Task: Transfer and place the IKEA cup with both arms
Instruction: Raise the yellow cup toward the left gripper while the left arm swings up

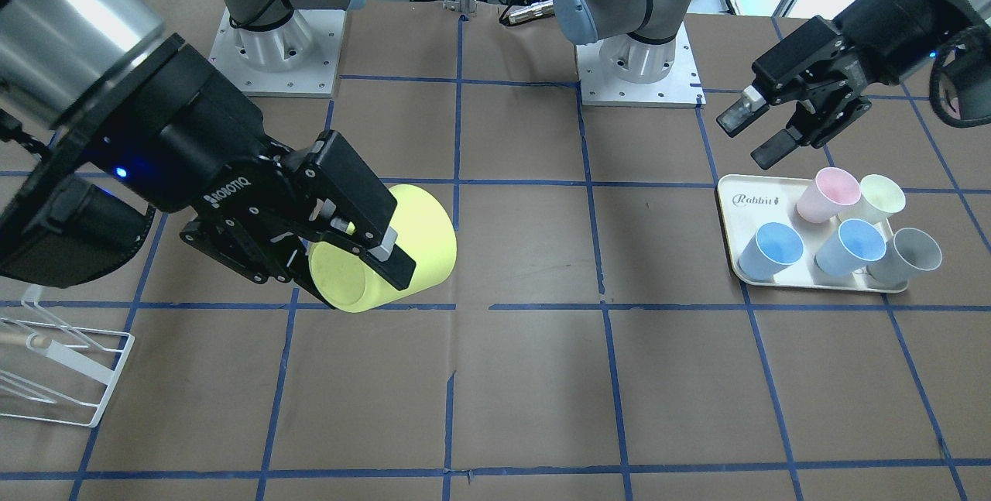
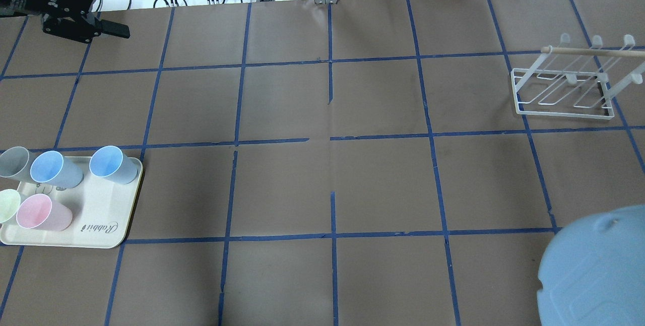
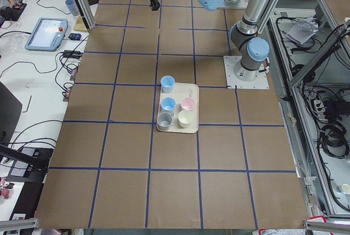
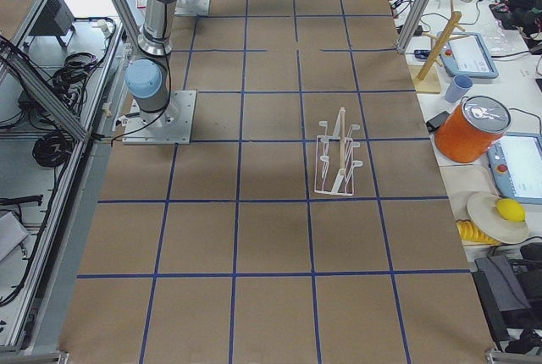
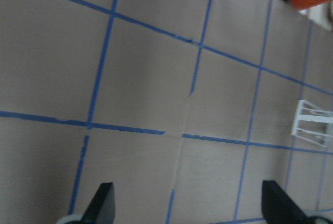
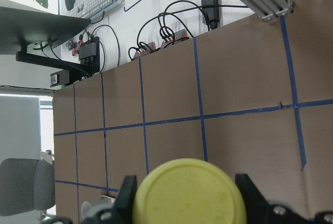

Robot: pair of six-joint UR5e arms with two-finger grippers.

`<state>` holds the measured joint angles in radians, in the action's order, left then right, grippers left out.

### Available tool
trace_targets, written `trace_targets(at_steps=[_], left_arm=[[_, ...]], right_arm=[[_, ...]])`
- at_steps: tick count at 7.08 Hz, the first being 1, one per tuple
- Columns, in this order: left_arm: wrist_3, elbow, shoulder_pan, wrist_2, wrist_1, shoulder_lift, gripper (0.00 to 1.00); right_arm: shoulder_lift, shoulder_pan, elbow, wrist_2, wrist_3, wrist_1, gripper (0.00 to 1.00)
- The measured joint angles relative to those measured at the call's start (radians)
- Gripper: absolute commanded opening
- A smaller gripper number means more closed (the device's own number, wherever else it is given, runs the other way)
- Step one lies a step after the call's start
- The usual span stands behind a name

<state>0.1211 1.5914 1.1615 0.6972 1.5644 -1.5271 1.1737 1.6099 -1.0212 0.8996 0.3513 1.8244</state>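
Note:
The bright yellow IKEA cup is held on its side above the table, left of centre in the front-facing view. My right gripper is shut on it near its base end. In the right wrist view the cup's round base fills the gap between the two fingers. My left gripper is open and empty, raised above the table beyond the cup tray. It shows at the top left of the overhead view. In the left wrist view its fingers stand wide apart over bare table.
A cream tray holds a pink cup, a pale green cup, two blue cups and a grey cup; it also shows in the overhead view. A white wire rack stands on my right side.

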Motion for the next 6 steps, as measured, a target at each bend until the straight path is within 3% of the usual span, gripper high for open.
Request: trace_targets(at_steps=[1,3,6], left_arm=[[0.024,0.034,-0.018,-0.151,-0.021,-0.006,1.0],[0.013,0.13,0.025,-0.384,-0.196,-0.031,1.0],[-0.014,0.291,0.113,-0.587,-0.478,-0.032,1.0]], right_arm=[[0.016,0.0,-0.098,-0.027,0.034,0.113,0.0],[0.104,0.0,-0.331,-0.107,0.25,0.396,0.0],[0.231,-0.002,-0.638,-0.255,0.597,0.762,0.0]])
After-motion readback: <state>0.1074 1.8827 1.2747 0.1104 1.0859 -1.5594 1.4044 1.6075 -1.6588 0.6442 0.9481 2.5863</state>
